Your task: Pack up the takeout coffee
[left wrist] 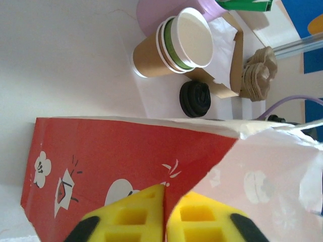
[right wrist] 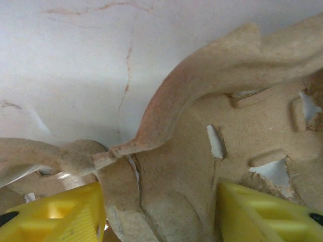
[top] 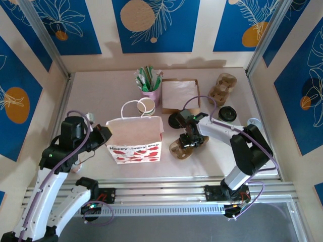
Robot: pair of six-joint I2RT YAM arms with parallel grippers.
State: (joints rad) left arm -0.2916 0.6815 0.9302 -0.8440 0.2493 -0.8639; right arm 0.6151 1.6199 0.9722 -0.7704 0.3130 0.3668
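Yellow pads (left wrist: 128,214) up close: the left tool (left wrist: 165,196) has them pressed almost together on the wall of the paper bag (left wrist: 116,156), pinching it upright from its 9 o'clock side. At the bag's 3 o'clock, the right tool (top: 191,138) hangs spread, its pads (right wrist: 65,217) straddling a ridge of the pulp cup carrier (right wrist: 202,151). No firm grip there that I can see.

Progress looks early to me. The bag's mouth looks empty from above. The takeout coffee appears to be the black-lidded cup (top: 227,113) at 2 o'clock from the carrier, well apart from the bag and untouched. Seating the cup and loading the bag remain.

Around the bench (top: 96,91) are nested cups (top: 146,106), a pink holder (top: 150,95), a tray (top: 179,80) and spare carriers (top: 222,86). Loose black lids (top: 178,120) sit near the carrier's 12 o'clock, an easy mix-up.
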